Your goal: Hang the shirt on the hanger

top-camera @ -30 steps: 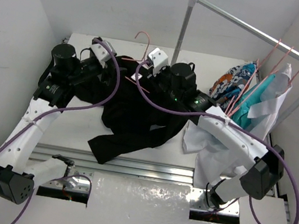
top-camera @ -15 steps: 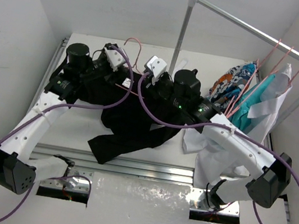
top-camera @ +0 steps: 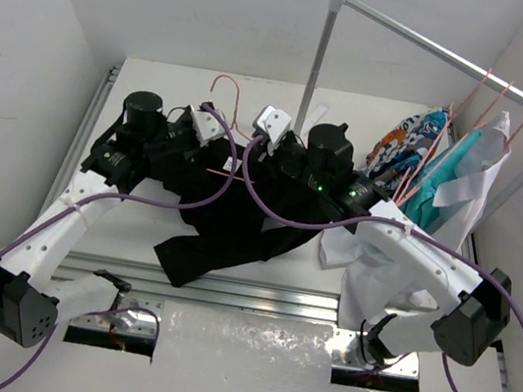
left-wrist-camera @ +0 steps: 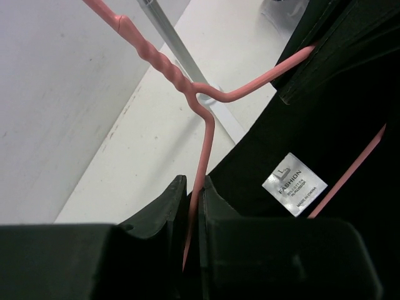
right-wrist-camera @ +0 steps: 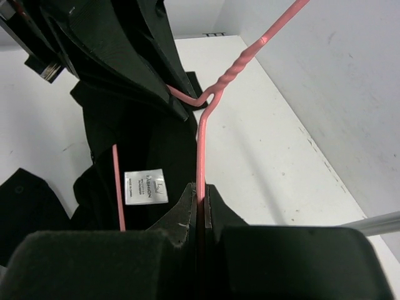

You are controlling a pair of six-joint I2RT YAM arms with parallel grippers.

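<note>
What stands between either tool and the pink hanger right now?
Nothing visible. The left tool and the right tool are each shut directly on the hanger wire, one on each arm below the twisted neck. The shirt lies beside them.

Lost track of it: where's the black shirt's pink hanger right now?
Top view, far middle of the table: the hanger lies in the neck of the shirt, hook sticking out at the far side, left gripper and right gripper both clamped on its wire.
</note>
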